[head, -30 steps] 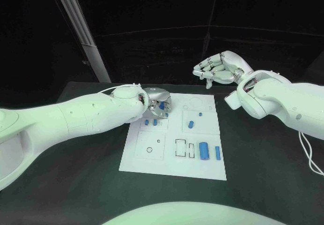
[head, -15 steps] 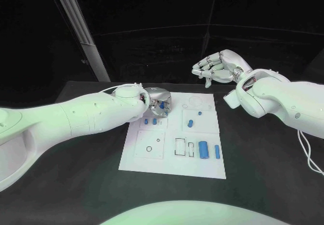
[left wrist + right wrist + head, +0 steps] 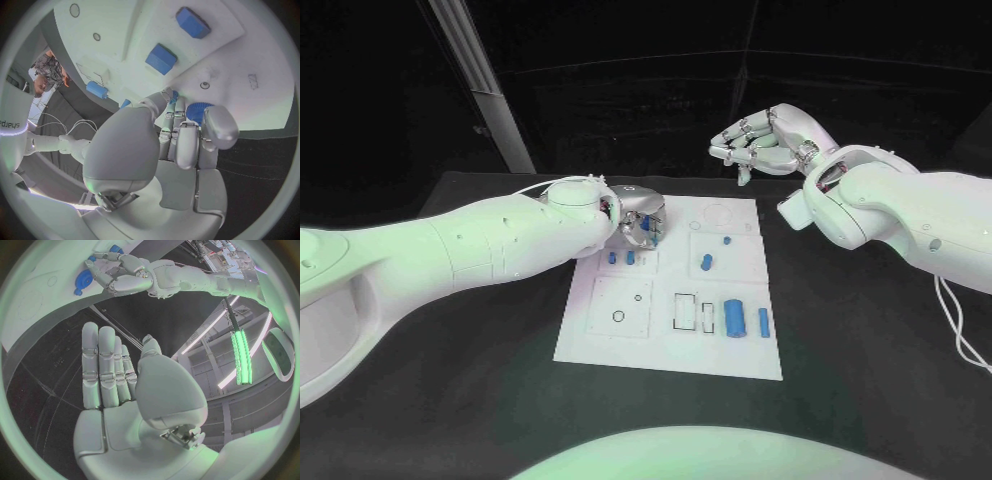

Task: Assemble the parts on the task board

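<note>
Black surface (image 3: 877, 350) under you carries the white task board (image 3: 646, 345) at its middle. Your left hand (image 3: 636, 218) sits at the board's far left corner, fingers pinching a small blue part (image 3: 199, 111) against the plate. It looks light, rigid and ridged, likely slippery, so take it by its sides. More blue parts (image 3: 736, 320) lie loose across the board. Your right hand (image 3: 764, 142) hangs raised beyond the far edge, fingers curled, grasping nothing
</note>
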Robot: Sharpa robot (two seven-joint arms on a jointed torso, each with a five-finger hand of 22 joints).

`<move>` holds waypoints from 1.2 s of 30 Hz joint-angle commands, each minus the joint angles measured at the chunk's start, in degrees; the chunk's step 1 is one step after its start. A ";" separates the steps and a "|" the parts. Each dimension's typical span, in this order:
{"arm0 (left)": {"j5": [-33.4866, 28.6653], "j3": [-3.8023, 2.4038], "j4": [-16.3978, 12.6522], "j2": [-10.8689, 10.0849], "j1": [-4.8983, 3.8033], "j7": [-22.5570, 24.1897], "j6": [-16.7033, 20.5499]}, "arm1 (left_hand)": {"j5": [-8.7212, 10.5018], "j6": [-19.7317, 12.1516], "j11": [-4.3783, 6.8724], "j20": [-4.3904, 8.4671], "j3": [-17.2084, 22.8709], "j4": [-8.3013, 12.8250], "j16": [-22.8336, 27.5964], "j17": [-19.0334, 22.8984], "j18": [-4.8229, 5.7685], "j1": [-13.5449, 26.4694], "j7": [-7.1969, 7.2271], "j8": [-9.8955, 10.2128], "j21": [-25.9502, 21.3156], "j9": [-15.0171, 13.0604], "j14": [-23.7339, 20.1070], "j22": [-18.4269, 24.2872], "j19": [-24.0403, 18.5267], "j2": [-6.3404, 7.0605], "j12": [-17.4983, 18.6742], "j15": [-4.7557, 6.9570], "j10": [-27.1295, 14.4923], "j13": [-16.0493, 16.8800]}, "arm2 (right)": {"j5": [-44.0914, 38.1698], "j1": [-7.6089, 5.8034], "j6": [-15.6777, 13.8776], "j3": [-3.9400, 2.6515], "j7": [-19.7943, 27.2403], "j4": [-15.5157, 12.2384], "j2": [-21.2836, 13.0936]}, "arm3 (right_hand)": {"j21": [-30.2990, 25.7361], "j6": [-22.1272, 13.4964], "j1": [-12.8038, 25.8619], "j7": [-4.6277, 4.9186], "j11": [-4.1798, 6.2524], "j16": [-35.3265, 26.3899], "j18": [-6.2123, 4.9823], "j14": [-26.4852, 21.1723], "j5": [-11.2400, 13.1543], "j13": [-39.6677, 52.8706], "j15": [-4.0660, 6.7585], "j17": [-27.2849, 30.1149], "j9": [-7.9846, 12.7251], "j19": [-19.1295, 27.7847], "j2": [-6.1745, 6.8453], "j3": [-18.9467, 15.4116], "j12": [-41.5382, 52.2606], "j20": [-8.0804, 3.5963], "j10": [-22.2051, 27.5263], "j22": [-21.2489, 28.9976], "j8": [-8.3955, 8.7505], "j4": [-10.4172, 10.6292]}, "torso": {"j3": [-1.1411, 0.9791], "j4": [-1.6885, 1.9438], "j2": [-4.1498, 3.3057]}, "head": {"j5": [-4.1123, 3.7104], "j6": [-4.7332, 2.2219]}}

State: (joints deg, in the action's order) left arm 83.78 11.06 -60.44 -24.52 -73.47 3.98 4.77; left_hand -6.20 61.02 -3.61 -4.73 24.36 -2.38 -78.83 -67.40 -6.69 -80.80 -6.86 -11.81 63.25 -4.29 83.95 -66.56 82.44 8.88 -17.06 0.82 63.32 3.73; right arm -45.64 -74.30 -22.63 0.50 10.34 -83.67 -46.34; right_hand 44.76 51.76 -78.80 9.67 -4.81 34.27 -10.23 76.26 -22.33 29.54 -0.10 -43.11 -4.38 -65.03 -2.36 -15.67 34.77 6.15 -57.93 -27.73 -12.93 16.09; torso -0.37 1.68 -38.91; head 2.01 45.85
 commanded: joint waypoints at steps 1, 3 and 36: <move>1.09 0.08 0.14 0.00 0.07 -0.89 -0.61 | 0.16 0.83 0.15 0.20 0.92 0.37 -0.36 0.08 0.91 -0.01 -0.05 0.34 0.40 -0.09 1.92 -0.30 0.32 -0.36 0.43 0.46 0.95 0.08 | -0.10 -0.10 0.20 -0.04 0.34 -0.12 0.03 | -0.29 -0.39 -0.43 -0.14 -0.08 -0.31 -0.30 0.11 -0.36 -0.07 -0.32 -0.09 0.05 -0.34 0.06 0.11 -0.14 0.17 0.25 0.07 0.33 -0.29 | -0.01 0.00 -0.02 | 0.02 -0.03; 1.14 0.06 0.03 -0.14 0.07 -0.63 0.56 | 0.17 0.96 0.11 0.22 1.60 0.66 -0.38 0.13 0.94 -0.09 -0.14 0.56 0.56 -0.07 1.92 -0.48 0.34 -0.38 0.91 0.43 1.25 0.05 | -0.10 -0.10 0.18 -0.04 0.35 -0.14 -0.02 | -0.29 -0.39 -0.43 -0.14 -0.08 -0.31 -0.30 0.11 -0.36 -0.07 -0.32 -0.09 0.05 -0.34 0.06 0.11 -0.14 0.17 0.25 0.07 0.33 -0.29 | -0.01 0.03 0.00 | -0.06 -0.05; -1.45 -3.54 -8.26 -10.19 -0.54 -0.96 1.38 | 0.22 2.47 0.09 0.18 4.84 1.97 -0.50 0.77 1.15 1.47 -0.24 1.97 1.77 -0.15 1.86 -1.90 0.52 0.55 4.17 0.39 3.69 0.15 | -0.10 -0.10 0.18 -0.04 0.48 -0.02 -0.49 | -0.31 -0.38 -0.45 -0.14 -0.09 -0.32 -0.30 0.12 -0.36 -0.17 -0.33 -0.10 0.05 -0.36 0.04 0.08 -0.18 0.18 0.22 0.09 0.34 -0.28 | 0.05 0.11 -0.03 | 0.30 -0.46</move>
State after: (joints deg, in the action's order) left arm 82.89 7.56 -68.66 -34.67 -73.92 3.45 8.36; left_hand -6.20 62.98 -3.63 -4.55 28.89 -0.40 -79.04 -66.70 -6.70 -79.81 -7.16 -10.02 64.68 -4.39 83.94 -68.41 82.61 9.47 -13.08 0.82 66.61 3.80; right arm -45.65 -74.30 -22.63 0.50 10.40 -83.63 -46.85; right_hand 44.77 51.76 -78.79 9.67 -4.81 34.27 -10.23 76.26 -22.33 29.42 -0.10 -43.12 -4.40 -65.03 -2.36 -15.67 34.77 6.14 -57.93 -27.69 -12.93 16.09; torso -0.36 1.83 -38.89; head 2.26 45.39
